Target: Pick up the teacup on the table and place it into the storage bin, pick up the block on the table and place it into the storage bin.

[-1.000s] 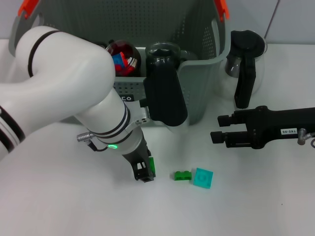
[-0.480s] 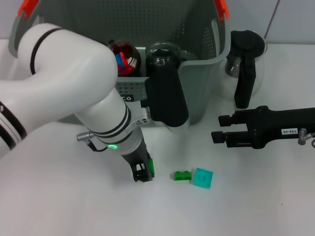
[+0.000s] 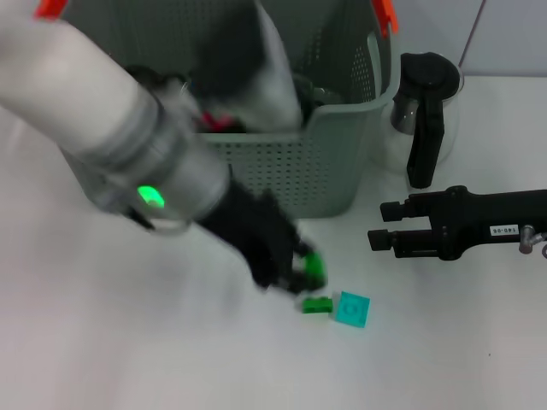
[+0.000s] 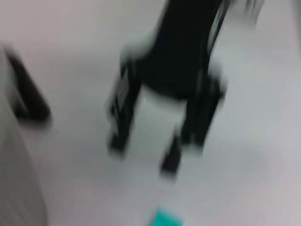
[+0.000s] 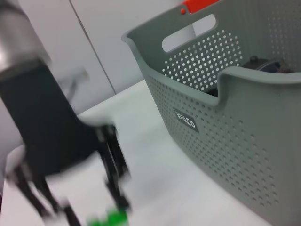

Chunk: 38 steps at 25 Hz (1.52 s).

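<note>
Nearest on the white counter [image 3: 102, 359] lie a small green block [image 3: 317, 304] and a teal block [image 3: 351, 308], with a small gap between them. Just left and a little beyond them is the left pincer [image 3: 295, 272], blurred, low over the counter, with something green at its tip; I cannot tell if its fingers are apart or together. To the right, the right pincer [image 3: 376, 224] hovers above the counter, its fingers apart and holding nothing. Farther back stands the grey storage bin [image 3: 325, 162] with dark objects inside. A glass coffee pot [image 3: 425, 107] stands just right of the bin.
</note>
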Each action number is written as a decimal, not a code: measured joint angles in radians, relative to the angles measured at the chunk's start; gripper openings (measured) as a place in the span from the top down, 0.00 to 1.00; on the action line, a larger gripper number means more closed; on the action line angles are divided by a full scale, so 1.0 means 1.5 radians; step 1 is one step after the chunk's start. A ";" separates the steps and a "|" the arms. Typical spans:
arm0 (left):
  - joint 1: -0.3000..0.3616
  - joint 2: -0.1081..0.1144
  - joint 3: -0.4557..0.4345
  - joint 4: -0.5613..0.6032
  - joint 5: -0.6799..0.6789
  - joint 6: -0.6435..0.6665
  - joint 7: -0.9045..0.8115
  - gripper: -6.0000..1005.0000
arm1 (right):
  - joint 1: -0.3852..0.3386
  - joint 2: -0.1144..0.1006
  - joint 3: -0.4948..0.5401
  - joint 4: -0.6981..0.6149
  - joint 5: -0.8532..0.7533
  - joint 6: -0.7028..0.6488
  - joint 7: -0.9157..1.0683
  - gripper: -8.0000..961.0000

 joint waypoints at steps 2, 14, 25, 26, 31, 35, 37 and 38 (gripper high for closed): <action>-0.001 0.002 -0.097 0.017 -0.060 0.031 0.022 0.57 | 0.000 0.000 0.000 0.000 0.000 -0.002 -0.001 0.33; -0.010 0.017 -0.303 -0.060 -0.123 -0.230 0.060 0.55 | -0.003 0.004 0.000 -0.001 0.000 -0.003 -0.002 0.33; -0.105 0.031 -0.249 -0.314 0.099 -0.496 0.053 0.53 | -0.009 0.005 0.000 0.000 0.001 -0.005 0.000 0.33; -0.113 0.029 -0.249 -0.324 0.134 -0.507 0.047 0.53 | -0.009 0.005 0.000 0.000 0.001 -0.006 0.000 0.33; -0.113 0.028 -0.250 -0.322 0.154 -0.509 0.036 0.52 | -0.010 0.005 0.000 0.000 0.001 -0.007 -0.002 0.33; -0.113 0.031 -0.255 -0.325 0.155 -0.505 0.016 0.51 | -0.010 0.005 0.000 0.000 0.001 -0.008 -0.002 0.33; -0.114 0.032 -0.253 -0.322 0.155 -0.499 0.004 0.51 | -0.010 0.005 0.000 -0.002 0.001 -0.008 -0.002 0.33; -0.115 0.032 -0.252 -0.321 0.155 -0.494 0.000 0.51 | -0.010 0.005 0.000 -0.002 0.001 -0.008 -0.002 0.33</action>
